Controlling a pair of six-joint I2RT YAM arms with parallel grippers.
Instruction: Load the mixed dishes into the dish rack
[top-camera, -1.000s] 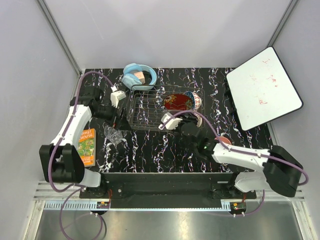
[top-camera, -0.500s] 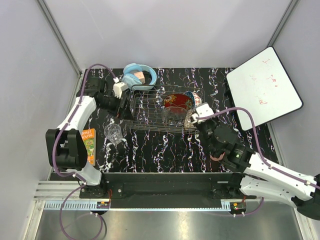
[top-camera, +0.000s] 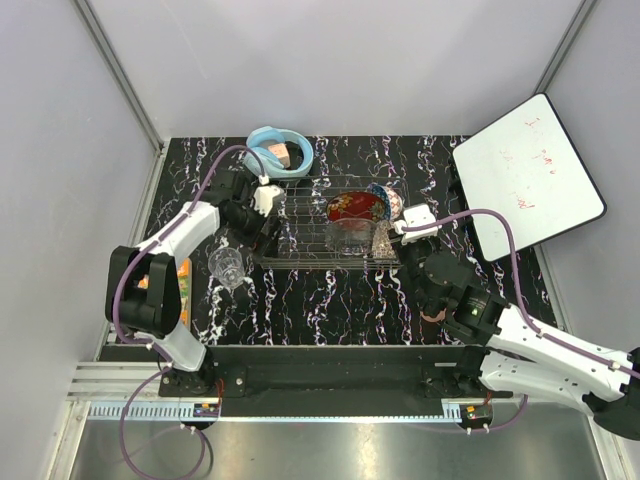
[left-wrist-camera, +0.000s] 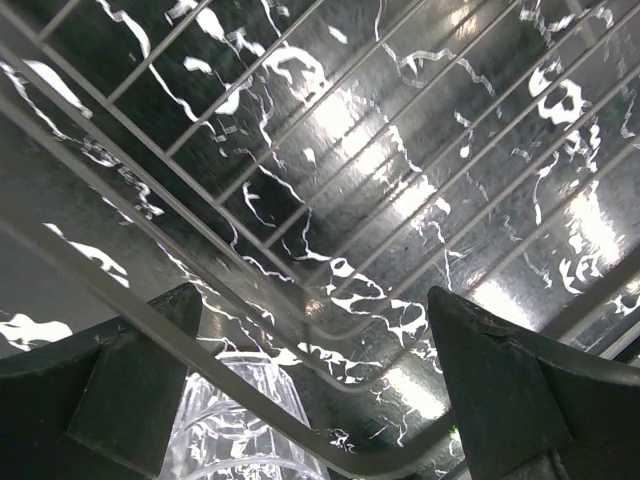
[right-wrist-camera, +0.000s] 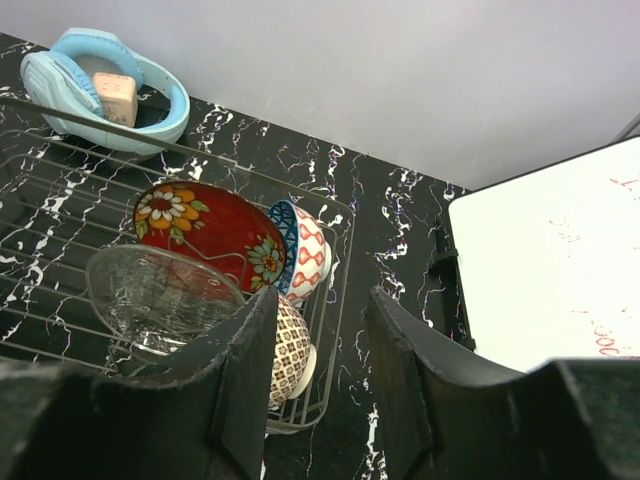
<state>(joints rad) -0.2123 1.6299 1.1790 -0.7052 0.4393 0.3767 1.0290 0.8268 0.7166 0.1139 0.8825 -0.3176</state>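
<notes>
Two dark fingers (left-wrist-camera: 125, 395) of the left gripper (left-wrist-camera: 318, 400) stand wide apart, with nothing between them but a rim wire of the dish rack (left-wrist-camera: 330, 250). The rack's thin silver grid fills that wrist view, with the black marbled table (top-camera: 330, 290) showing through it. Below the wire shows the faceted wall of the clear tumbler (left-wrist-camera: 240, 430). From above, it stands upright on the table just outside the rack's near left corner, not yet loaded.

The right gripper (right-wrist-camera: 320, 370) is empty too, its fingers parted only a little, and it hangs beside the rack's right end. Four dishes crowd that end of the rack:
- The red floral plate (right-wrist-camera: 205, 230) stands on edge and leans.
- The blue patterned bowl (right-wrist-camera: 305, 250) is tipped on its side just beside the plate, with red-and-white diamonds on its outside.
- The beige lattice-patterned bowl (right-wrist-camera: 290, 350) sits nearer the gripper.
- The clear glass bowl (right-wrist-camera: 160, 295) sits in front of the plate.

The pink plastic cup (top-camera: 432, 316) shows only as a pink edge on the table under the right arm. Light-blue headphones (right-wrist-camera: 100, 85) lie beyond the rack, and a white board (right-wrist-camera: 545, 270) lies off to the right
</notes>
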